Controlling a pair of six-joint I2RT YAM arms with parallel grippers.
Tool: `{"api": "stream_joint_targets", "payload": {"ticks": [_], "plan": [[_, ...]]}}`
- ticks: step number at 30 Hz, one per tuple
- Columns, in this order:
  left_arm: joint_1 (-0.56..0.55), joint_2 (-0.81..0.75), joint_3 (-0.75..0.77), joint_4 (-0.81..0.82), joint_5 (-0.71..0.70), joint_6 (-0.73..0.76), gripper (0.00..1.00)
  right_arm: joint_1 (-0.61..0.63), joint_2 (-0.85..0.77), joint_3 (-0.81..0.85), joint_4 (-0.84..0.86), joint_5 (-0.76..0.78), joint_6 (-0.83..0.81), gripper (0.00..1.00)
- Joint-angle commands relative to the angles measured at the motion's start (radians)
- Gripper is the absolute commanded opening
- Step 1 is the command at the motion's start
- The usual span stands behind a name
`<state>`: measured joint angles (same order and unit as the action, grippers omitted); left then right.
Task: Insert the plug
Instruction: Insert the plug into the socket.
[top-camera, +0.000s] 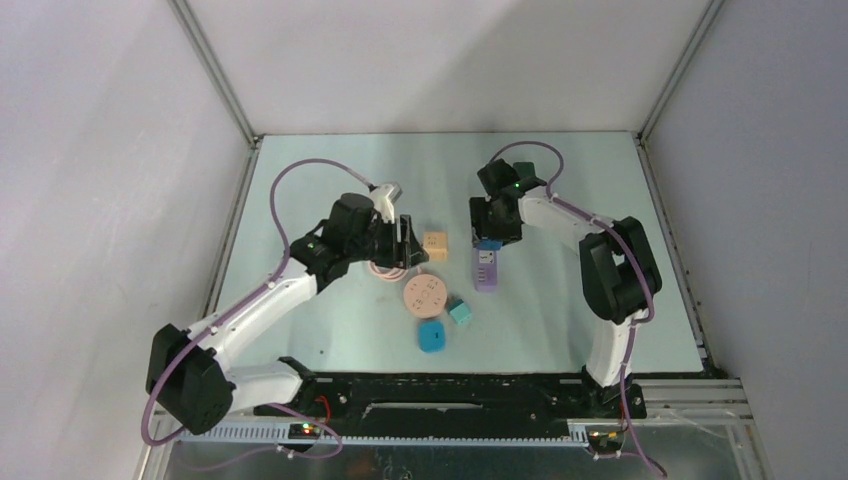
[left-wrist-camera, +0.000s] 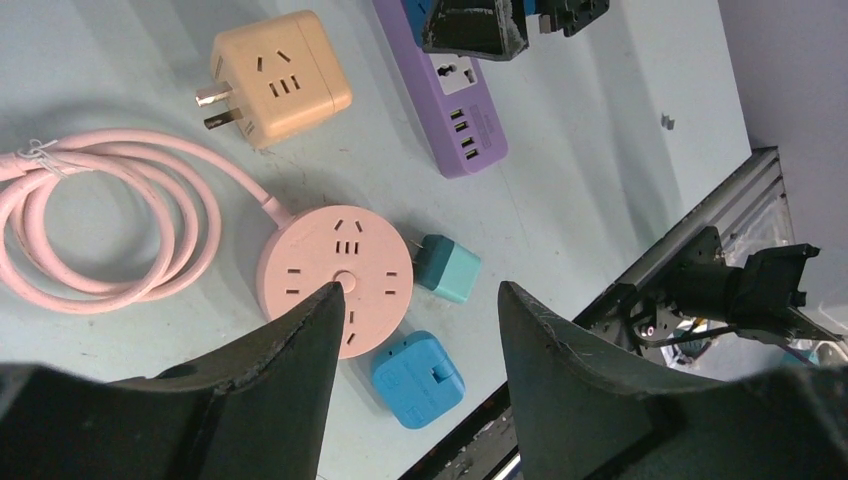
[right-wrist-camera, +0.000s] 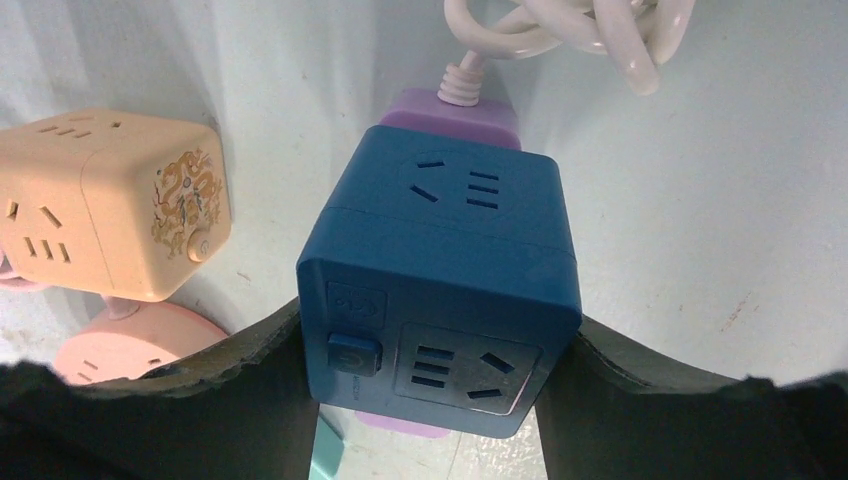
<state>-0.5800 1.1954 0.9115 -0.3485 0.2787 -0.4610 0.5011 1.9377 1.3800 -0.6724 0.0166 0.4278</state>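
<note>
Dark-blue cube plug (right-wrist-camera: 440, 290), clamped between the fingers of the right gripper (right-wrist-camera: 435, 345), directly over the purple power strip (right-wrist-camera: 460, 115); its embossed side logo is too faint to read. Beige cube adapter (right-wrist-camera: 110, 200) beside it bears a gold dragon emblem (right-wrist-camera: 185, 205). Left gripper (left-wrist-camera: 420, 290), jaws apart and empty, hangs above the coiled pink cable (left-wrist-camera: 335, 270) on the surface (left-wrist-camera: 600, 150).

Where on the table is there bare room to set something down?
Bare table lies right of the purple strip and along the far edge. Crowded middle: round pink socket, tan cube, teal plug, blue plug.
</note>
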Motion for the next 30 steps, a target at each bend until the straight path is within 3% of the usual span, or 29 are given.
{"api": "stream_joint_targets", "payload": {"ticks": [1,5,7,9,13,16,24,30], "plan": [[0.006,0.008,0.078,0.003,-0.018,0.015,0.63,-0.004,0.247,-0.124,-0.148,-0.197,-0.076,0.0],[0.006,0.021,0.096,-0.004,-0.023,0.012,0.63,-0.011,0.183,-0.127,-0.156,-0.172,-0.09,0.01],[0.005,0.03,0.105,-0.005,-0.028,0.009,0.63,-0.007,0.133,-0.125,-0.15,-0.177,-0.094,0.1],[0.005,0.041,0.115,-0.005,-0.027,0.007,0.63,-0.007,0.078,-0.125,-0.141,-0.185,-0.094,0.29],[0.005,0.063,0.137,-0.004,-0.032,0.006,0.63,-0.007,-0.011,-0.126,-0.137,-0.191,-0.091,0.77],[0.005,0.085,0.159,-0.005,-0.034,0.009,0.63,-0.01,-0.063,-0.126,-0.148,-0.183,-0.092,0.96],[0.006,0.156,0.24,-0.011,-0.02,0.011,0.63,-0.023,-0.242,-0.126,-0.191,-0.181,-0.105,1.0],[0.006,0.204,0.289,-0.024,-0.015,0.024,0.63,-0.098,-0.399,-0.125,-0.24,-0.24,-0.102,1.0]]}}
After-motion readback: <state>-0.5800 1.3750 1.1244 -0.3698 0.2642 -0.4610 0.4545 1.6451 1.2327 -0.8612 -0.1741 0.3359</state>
